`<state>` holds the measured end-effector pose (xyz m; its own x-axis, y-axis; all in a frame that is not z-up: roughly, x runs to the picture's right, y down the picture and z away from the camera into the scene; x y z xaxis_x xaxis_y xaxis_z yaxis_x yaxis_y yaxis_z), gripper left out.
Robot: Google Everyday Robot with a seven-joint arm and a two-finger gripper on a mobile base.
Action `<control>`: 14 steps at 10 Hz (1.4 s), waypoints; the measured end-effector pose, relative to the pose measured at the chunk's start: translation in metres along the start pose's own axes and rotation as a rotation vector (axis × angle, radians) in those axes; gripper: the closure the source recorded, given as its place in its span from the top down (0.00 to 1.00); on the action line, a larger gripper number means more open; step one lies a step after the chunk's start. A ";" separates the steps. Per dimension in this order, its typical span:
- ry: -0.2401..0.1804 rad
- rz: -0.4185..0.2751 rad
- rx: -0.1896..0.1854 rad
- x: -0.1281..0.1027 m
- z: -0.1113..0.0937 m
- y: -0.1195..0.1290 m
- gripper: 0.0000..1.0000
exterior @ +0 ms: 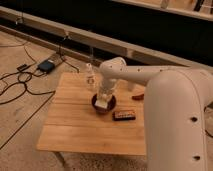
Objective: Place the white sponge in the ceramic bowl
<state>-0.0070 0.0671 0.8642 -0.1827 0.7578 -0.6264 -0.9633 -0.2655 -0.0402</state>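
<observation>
I see the claw (103, 99) hanging straight above the ceramic bowl (104, 104), white sponge (102, 103) directly beneath it inside the rim; grip state unreadable.

one bowl (103, 105), one sponge (102, 103), one claw (103, 97)

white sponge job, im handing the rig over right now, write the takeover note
Tool: down over the ceramic bowl, at the wooden table's middle.
White sponge: at the tool's tip, inside the bowl's rim. Whether it has been let go cannot be told.
Done: sponge carried to the bowl.
Left: lift the arm away.
Nearby: clear bottle behind the bowl, flat black object to the side.
</observation>
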 end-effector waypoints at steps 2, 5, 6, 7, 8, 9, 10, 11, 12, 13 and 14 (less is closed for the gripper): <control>-0.002 0.000 0.001 -0.001 0.001 -0.003 0.80; -0.011 -0.001 0.003 -0.003 0.000 -0.006 0.80; -0.018 -0.003 0.002 -0.004 -0.001 -0.006 0.80; -0.024 -0.003 0.000 -0.005 -0.005 -0.007 0.80; -0.033 -0.004 -0.003 -0.005 -0.012 -0.007 0.80; -0.046 -0.004 -0.006 -0.005 -0.022 -0.010 0.80; -0.058 -0.002 -0.007 -0.004 -0.032 -0.014 0.80; -0.068 0.001 -0.009 -0.001 -0.043 -0.020 0.80; -0.074 0.002 -0.010 0.003 -0.051 -0.024 0.80; -0.080 -0.013 -0.014 0.009 -0.060 -0.023 0.80; -0.080 -0.015 -0.014 0.010 -0.060 -0.023 0.80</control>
<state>0.0255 0.0452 0.8121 -0.1838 0.8066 -0.5618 -0.9632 -0.2617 -0.0606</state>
